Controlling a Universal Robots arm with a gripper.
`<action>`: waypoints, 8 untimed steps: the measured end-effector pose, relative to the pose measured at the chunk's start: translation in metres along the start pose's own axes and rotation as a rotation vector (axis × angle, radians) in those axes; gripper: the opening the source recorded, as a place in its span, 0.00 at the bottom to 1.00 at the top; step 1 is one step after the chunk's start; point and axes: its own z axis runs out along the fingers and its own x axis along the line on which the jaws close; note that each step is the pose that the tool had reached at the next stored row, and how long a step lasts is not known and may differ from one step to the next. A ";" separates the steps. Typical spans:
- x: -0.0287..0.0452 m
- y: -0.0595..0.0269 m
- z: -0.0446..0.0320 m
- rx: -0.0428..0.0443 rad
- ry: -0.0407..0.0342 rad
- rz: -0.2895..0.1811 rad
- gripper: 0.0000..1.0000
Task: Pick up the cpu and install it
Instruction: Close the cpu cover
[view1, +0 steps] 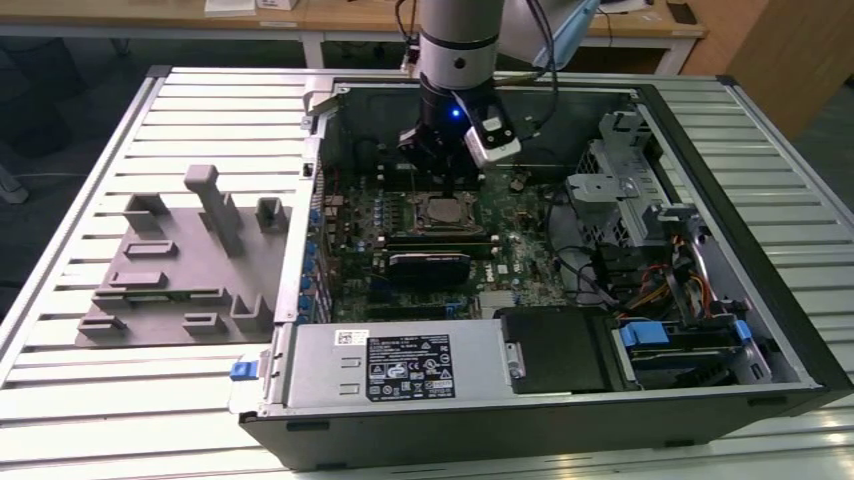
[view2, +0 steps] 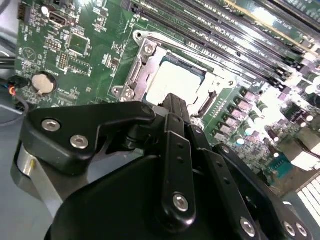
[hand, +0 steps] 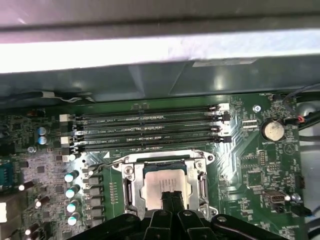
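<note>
First wrist view: frame (hand: 129, 187) around cpu (hand: 160, 180)

The cpu (hand: 161, 181) lies in the socket (hand: 129, 186).

The cpu (hand: 167, 181) was a small square chip with a pale silver top and a thin darker rim. It lay flat, seated squarely inside the metal-framed socket (hand: 129, 186) on the green board (hand: 250, 165), beside the long dark slots (hand: 150, 131).

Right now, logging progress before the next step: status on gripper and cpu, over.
Gripper over the socket frame, fingers shut, holding nothing. The cpu lying inside that frame. Nothing between fingers and cpu.
</note>
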 end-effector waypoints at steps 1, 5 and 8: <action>-0.0001 0.0001 -0.0021 0.0000 0.0000 0.000 0.11; -0.0003 0.0002 -0.0069 -0.0002 0.0000 0.000 0.11; -0.0002 0.0001 -0.0072 0.0000 0.0000 0.000 0.11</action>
